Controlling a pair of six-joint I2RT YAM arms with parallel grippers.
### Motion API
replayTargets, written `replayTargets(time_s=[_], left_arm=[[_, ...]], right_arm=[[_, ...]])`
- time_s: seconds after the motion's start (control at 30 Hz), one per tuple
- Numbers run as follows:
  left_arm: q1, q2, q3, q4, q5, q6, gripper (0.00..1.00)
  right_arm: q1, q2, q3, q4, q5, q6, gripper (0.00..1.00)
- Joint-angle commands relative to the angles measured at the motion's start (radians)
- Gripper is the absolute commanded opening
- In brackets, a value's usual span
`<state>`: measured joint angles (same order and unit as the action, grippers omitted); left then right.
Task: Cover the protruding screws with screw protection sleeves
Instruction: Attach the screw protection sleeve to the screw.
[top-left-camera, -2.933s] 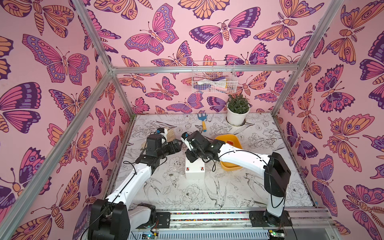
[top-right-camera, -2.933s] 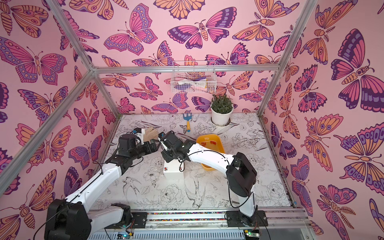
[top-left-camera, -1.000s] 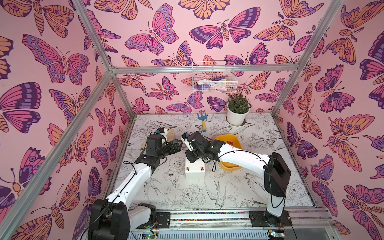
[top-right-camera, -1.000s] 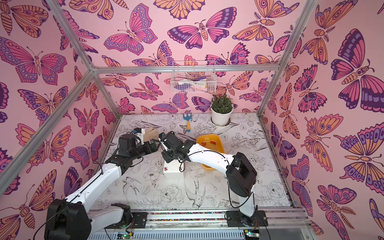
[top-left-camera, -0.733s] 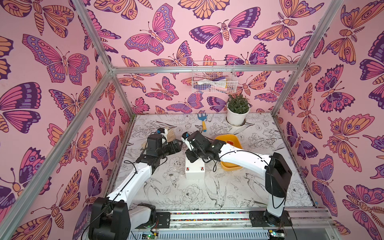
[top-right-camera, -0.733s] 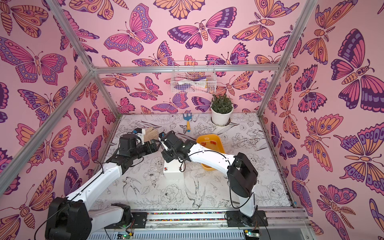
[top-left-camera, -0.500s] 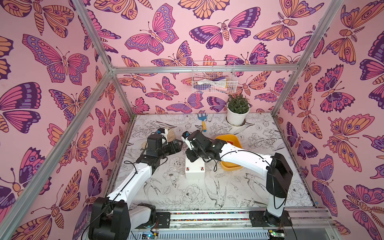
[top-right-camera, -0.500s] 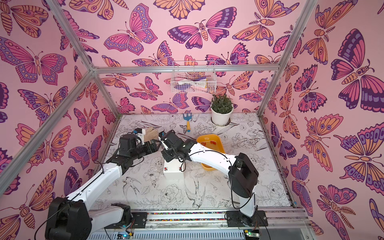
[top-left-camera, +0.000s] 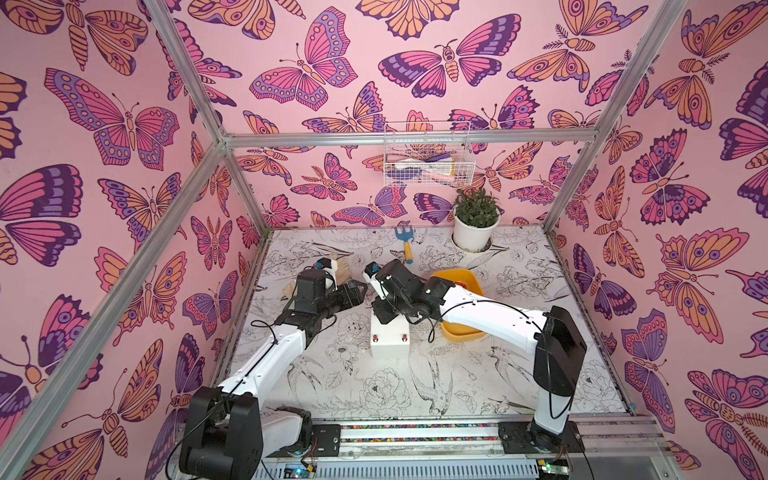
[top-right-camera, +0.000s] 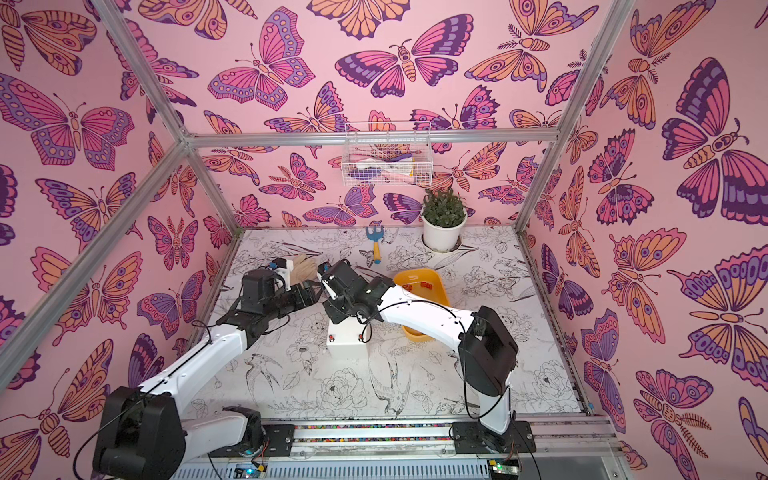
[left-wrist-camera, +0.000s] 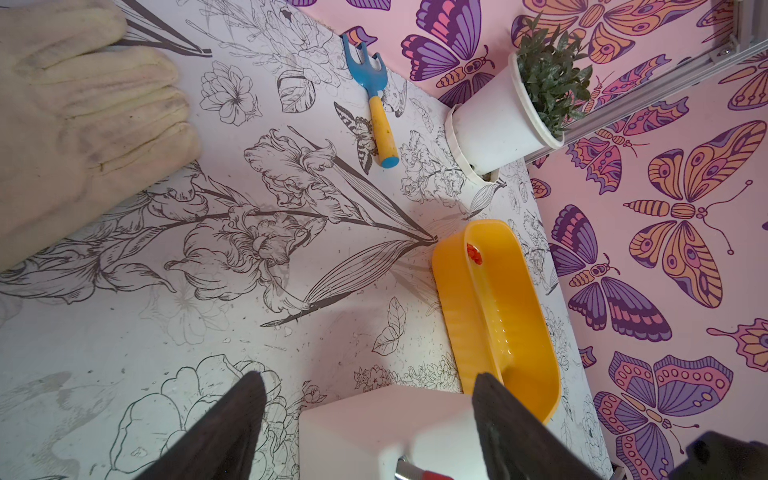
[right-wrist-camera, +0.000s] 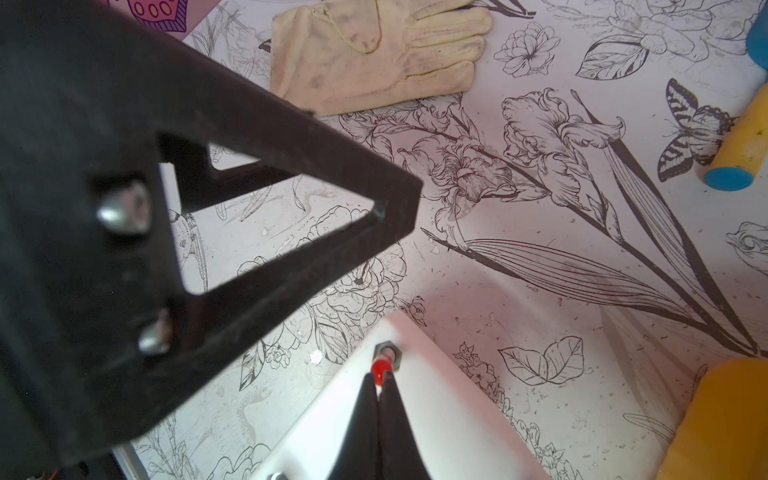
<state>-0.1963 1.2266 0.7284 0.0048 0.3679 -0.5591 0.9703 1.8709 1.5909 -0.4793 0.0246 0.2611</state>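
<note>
While the right end effector (right-wrist-camera: 379, 384) bears on the white box (right-wrist-camera: 449, 415), I see a red screw protection sleeve (right-wrist-camera: 378, 368) seated on a protruding screw (right-wrist-camera: 387, 353) at a corner of the box top, with a hex nut at the screw's foot. The end effector's two thin black fingers are clenched together. I cannot make out anything between them, and their tips touch the sleeve's outer end.

In a top view I count one capped screw (top-left-camera: 375, 336) at a near corner of the box and a second capped screw (top-left-camera: 403, 336) at the other near corner. The far corners are hidden under the right wrist.

I read the left end effector (left-wrist-camera: 369, 377) as released. Its fingers are spread wide to either side of a box corner, and I see them touching nothing.

The box stands mid-bench (top-left-camera: 478, 374). Just beside it, under the right arm, sits the yellow tray (top-left-camera: 457, 333) with loose sleeves (top-right-camera: 424, 285) in it.

Farther back lie a pale work glove (right-wrist-camera: 374, 54) and a blue hand rake (top-left-camera: 405, 245) with a yellow handle. A potted plant (top-left-camera: 476, 224) stands by the rear wall, and a wire basket (top-left-camera: 428, 162) hangs above it.
</note>
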Motion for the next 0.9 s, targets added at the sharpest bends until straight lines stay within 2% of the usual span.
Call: replayTargets(time_s=[0.0, 0.87], left_arm=[[0.008, 0.006, -0.014, 0.017, 0.014, -0.001, 0.81], [0.008, 0.023, -0.004, 0.017, 0.009, 0.008, 0.81]], right_arm=[[-0.002, -0.022, 0.030, -0.016, -0.012, -0.002, 0.05], [-0.025, 0.023, 0.052, -0.019, -0.051, -0.003, 0.00]])
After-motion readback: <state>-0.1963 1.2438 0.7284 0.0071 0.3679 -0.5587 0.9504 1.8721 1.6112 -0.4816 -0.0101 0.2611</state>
